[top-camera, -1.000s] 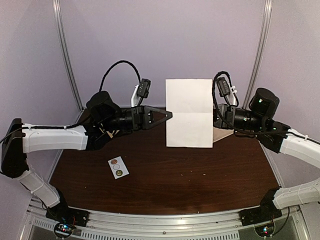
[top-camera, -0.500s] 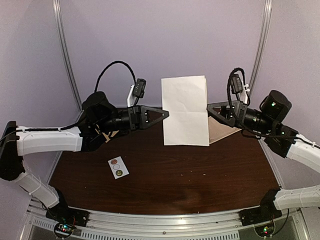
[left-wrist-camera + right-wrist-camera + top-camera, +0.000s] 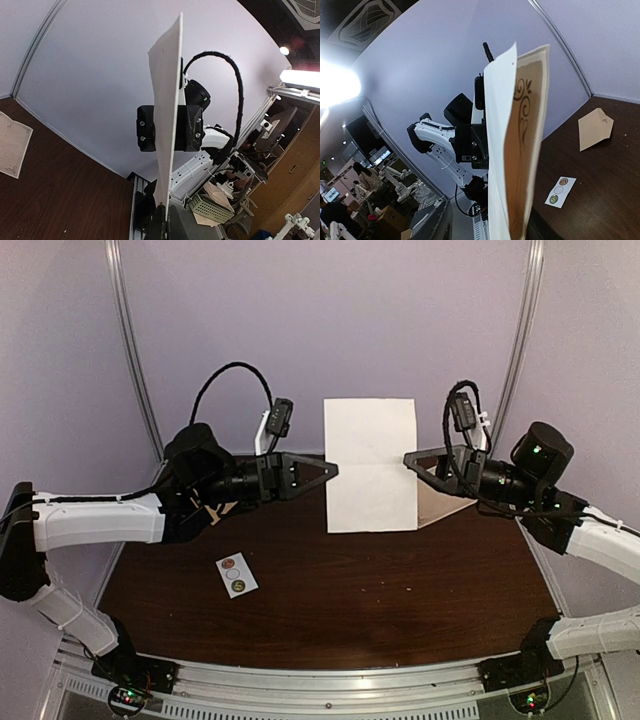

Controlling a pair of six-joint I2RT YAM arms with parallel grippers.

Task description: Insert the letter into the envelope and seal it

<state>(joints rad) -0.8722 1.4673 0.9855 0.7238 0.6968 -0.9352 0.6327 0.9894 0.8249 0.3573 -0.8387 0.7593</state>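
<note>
Purple backdrop, dark bench (image 3: 330, 600): left fingers (image 3: 336, 469) pinch the letter (image 3: 370, 440) tight; right fingers (image 3: 407, 458) at its edge, grip unclear. Best to grasp squarely, without buckling it.

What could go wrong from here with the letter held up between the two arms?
1. The left gripper pinches only the left edge of the letter; whether the right gripper grips the opposite edge is unclear, so the sheet might twist or slip.
2. If the grippers pull apart, the paper could tear.
3. The envelope lies unheld on the table, so feeding the letter in may push it away.
</note>
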